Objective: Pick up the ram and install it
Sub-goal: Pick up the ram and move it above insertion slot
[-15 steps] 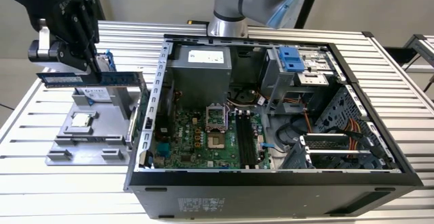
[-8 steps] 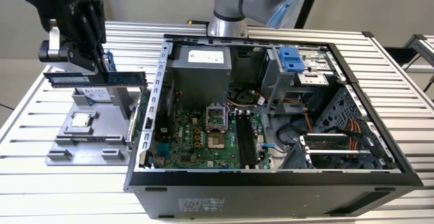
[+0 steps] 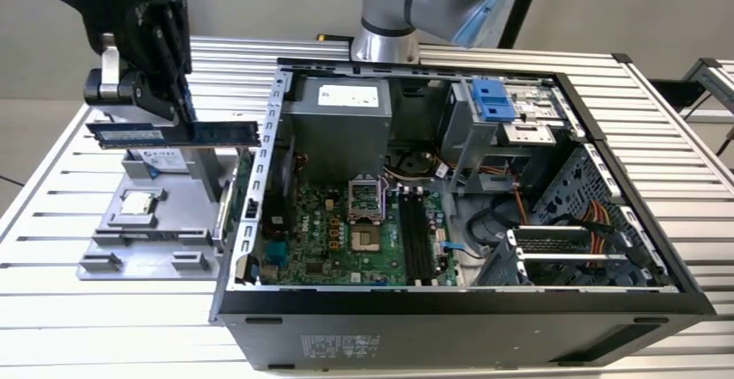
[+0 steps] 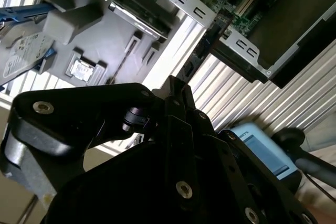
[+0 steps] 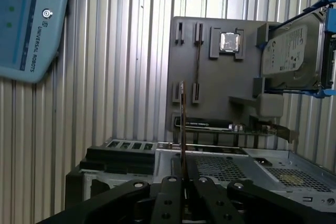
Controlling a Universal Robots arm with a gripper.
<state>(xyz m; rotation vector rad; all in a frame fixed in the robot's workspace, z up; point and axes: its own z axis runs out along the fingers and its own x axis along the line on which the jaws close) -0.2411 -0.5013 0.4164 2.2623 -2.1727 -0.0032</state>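
Exterior view: the black end effector (image 3: 184,121) hangs over the exterior view's left part of the table (image 3: 103,327), its fingers clamped on the ram (image 3: 172,134). The blue-green stick lies level and lengthwise between them, sticking out on both sides of the grip. The ram is raised clear of the gray holder (image 3: 143,233) beneath it. Its end towards the exterior view's right comes close to the side wall of the open computer case (image 3: 459,310), though it stays outside the case. In the first wrist view the ram (image 5: 182,124) appears edge-on as a thin upright line rising from between the fingers of the end effector (image 5: 182,179). Beyond it lie the gray holder (image 5: 210,93), a square silver CPU chip (image 5: 230,42) seated in that holder, and a hard drive (image 5: 291,51) in a blue frame. On the slatted table beside the holder rests a light blue teach pendant (image 5: 26,19). Inside the case, the black memory slots (image 3: 415,241) on the green motherboard (image 3: 333,241) lie well apart from the held ram. The arm's base (image 3: 384,44) stands behind the case.
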